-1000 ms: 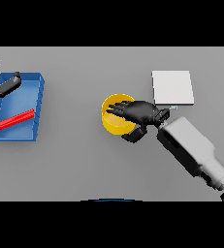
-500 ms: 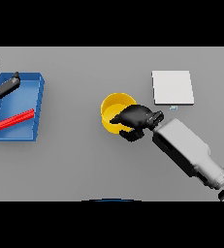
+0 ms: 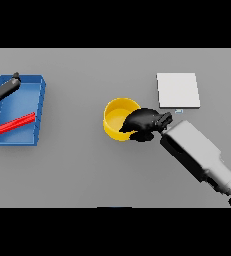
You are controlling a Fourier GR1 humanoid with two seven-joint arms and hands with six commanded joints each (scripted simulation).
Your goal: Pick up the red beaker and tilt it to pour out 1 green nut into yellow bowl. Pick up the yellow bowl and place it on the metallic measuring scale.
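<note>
Head view: the right hand [image 3: 144, 122] curls its fingers over the right rim of the yellow bowl [image 3: 118, 118] mid-table, just left of the metallic scale [image 3: 177, 90]; bare table lies all around. Half a second ago the bowl sat likewise. The left hand [image 3: 1, 89], fingers relaxed, rests over the blue tray [image 3: 38, 107] holding the red beaker [image 3: 15, 122] at the left edge.

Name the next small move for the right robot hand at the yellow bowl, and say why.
Probably lift the round yellow bowl and carry it toward the flat metallic measuring scale: the right robot hand grips the bowl's right rim, and the bowl sits left of the scale, off it.
</note>
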